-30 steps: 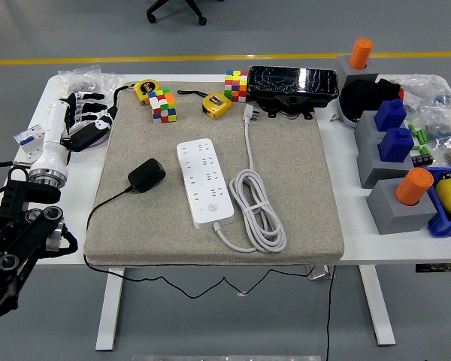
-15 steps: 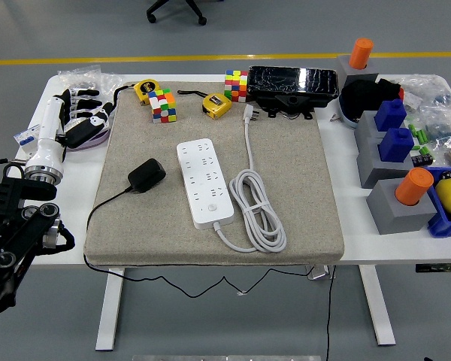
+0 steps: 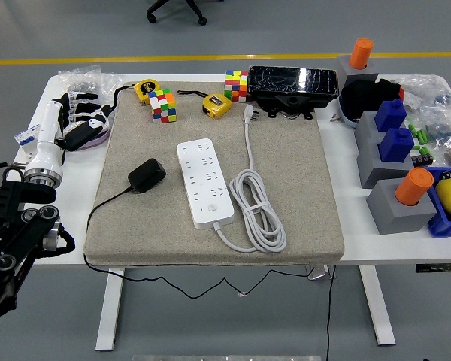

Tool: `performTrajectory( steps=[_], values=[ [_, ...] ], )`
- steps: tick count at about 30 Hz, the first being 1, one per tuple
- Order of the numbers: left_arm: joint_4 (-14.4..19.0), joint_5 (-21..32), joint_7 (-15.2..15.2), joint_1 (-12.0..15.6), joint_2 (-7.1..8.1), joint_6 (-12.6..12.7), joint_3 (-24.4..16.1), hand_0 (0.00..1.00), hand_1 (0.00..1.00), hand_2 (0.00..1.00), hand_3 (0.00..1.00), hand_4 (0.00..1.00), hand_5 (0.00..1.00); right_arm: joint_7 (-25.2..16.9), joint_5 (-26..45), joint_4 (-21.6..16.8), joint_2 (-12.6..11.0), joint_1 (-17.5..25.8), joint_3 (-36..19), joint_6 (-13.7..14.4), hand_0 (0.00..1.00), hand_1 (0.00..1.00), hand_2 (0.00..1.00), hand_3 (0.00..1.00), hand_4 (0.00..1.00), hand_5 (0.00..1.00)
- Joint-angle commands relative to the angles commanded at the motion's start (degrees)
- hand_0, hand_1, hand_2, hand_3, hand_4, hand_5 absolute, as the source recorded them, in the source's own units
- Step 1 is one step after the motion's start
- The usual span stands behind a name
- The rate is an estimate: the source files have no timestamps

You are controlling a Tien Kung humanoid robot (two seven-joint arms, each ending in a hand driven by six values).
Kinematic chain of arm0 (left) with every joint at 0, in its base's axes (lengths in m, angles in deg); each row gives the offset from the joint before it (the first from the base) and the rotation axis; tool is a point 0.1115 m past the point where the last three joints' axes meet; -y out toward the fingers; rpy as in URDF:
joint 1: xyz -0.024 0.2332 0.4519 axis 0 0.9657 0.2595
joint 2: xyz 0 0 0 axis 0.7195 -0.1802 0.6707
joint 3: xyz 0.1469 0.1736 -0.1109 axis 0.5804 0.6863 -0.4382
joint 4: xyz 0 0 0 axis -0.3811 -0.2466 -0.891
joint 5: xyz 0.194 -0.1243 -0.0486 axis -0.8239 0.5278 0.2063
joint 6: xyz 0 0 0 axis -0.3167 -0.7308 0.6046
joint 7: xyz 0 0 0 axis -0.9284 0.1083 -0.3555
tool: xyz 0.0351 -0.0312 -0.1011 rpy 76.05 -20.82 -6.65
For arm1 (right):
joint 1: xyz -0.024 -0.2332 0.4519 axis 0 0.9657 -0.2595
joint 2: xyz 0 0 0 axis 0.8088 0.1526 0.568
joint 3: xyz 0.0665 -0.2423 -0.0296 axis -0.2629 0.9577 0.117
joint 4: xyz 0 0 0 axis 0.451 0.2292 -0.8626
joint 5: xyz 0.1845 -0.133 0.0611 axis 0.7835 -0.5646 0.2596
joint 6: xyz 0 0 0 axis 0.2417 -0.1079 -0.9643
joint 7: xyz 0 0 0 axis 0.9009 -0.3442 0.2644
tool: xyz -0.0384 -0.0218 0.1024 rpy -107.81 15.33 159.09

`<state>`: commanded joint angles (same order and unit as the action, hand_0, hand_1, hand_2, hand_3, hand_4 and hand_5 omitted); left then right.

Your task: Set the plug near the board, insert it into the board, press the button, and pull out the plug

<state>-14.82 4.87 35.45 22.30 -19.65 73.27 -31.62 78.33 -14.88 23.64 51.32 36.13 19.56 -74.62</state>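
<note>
A black plug adapter (image 3: pixel 146 174) lies on the grey mat (image 3: pixel 301 188), left of the white power strip (image 3: pixel 204 181). Its black cord runs off the mat's near left edge. The strip's white cable (image 3: pixel 257 210) is coiled to its right and ends in a plug (image 3: pixel 248 112) at the far side. My left hand (image 3: pixel 81 116) lies at the table's left edge, well to the far left of the adapter, with fingers spread and holding nothing. The right arm is out of sight.
Two colour cubes (image 3: pixel 163 104) (image 3: pixel 236 85), two yellow tape measures (image 3: pixel 216 104) (image 3: pixel 144 90) and a black wrapped box (image 3: pixel 293 84) line the mat's far side. Grey blocks with orange cylinders (image 3: pixel 413 186) and blue pieces (image 3: pixel 397 143) stand at the right.
My left arm has drifted slightly left and back toward the table's edge. Nothing on the mat has moved.
</note>
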Motion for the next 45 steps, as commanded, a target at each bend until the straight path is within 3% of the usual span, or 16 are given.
performTrajectory(
  steps=[45],
  values=[
    [0.31,-0.07,-0.94,-0.39,0.22,-0.43,-0.12,0.555,0.631,0.552,0.599,0.765,0.301,0.06,0.18,0.10,-0.21,-0.42,0.46,-0.01,0.547,0.651,0.670,0.572,0.914,0.431]
  ],
)
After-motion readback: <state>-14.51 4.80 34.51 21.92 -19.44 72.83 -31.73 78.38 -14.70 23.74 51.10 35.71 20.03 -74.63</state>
